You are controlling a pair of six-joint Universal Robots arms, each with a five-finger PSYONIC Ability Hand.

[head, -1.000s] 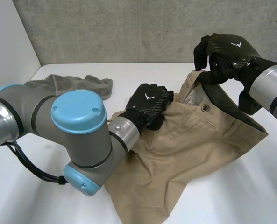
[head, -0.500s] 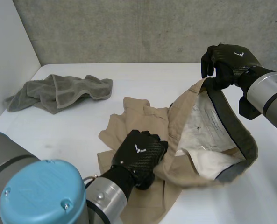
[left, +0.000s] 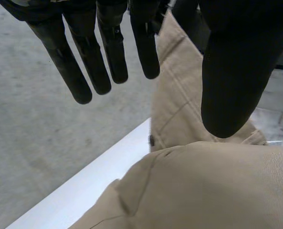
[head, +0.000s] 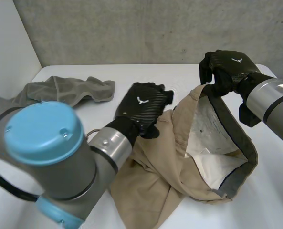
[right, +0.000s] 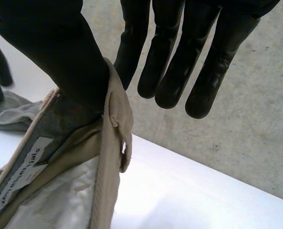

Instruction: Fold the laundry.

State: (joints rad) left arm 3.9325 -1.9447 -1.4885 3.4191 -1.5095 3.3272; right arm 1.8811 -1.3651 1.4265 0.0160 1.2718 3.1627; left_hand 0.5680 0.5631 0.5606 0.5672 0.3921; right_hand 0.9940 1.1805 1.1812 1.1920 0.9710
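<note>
Between the thumb and fingers of the right hand, the waistband of the tan garment is pinched and raised. Its legs lie bunched on the surface. On the left hand, fingers are straight and apart, just above the cloth. Recommended: grip the opposite waistband end, then draw it taut. Half a second earlier, the left hand lay lower on the cloth, farther from the right fingers.

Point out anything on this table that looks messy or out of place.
The tan shorts lie bunched, not flat: the right hand pinches the waistband up off the table, so it gapes open and shows the white lining. A grey towel sits crumpled near the far left corner.
</note>
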